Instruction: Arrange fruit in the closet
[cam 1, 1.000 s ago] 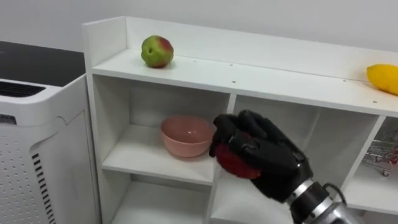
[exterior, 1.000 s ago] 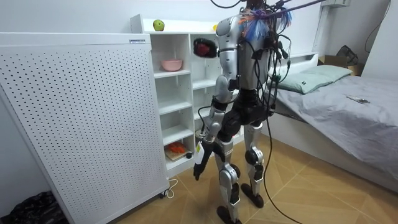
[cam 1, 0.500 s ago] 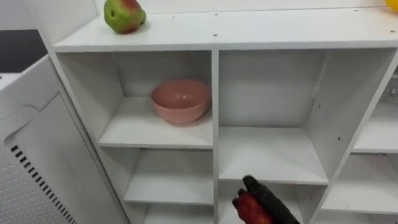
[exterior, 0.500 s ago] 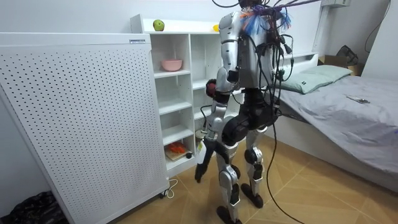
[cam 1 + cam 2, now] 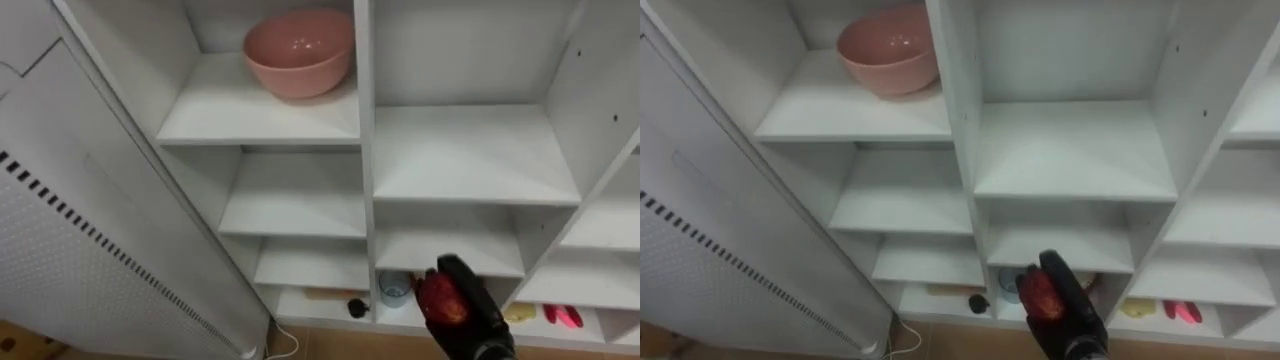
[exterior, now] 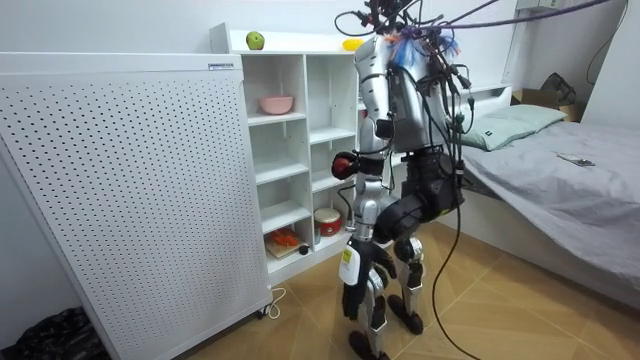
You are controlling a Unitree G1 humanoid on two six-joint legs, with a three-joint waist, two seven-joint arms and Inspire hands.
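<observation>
Left eye view first: staring down the front of the white closet point(image 5: 365, 140). Clutching a red fruit point(image 5: 440, 298) in the right hand point(image 5: 470, 318), curling the fingers pretty much all the way round it, hovering out in front of the closet's lowest middle compartments and not resting on any shelf. Spotting a pink bowl point(image 5: 300, 50) sitting in the closet's upper left compartment. Also making out a small cup point(image 5: 395, 288), something yellowish point(image 5: 518, 313) and a couple of pink bits point(image 5: 563, 315) way down on the closet's bottom level, too small to call. Catching a white perforated panel point(image 5: 60, 250) running right alongside the closet's left side.

Right eye view: getting that scene from a hair over, gripping the red fruit tight in front of the closet's bottom shelves, pink bowl up in the closet's top left.

Room view: standing right in front of the closet with knees bent, holding the red fruit out at roughly the closet's middle-shelf height. Dangling the left hand point(image 6: 353, 297) down low by the legs, clear of the closet; not being able to tell what its fingers are doing. Noticing a green apple point(image 6: 255, 40) and a yellow fruit point(image 6: 349, 44) parked on top of the closet, plus a bed point(image 6: 540, 170) on the far side from the closet.
</observation>
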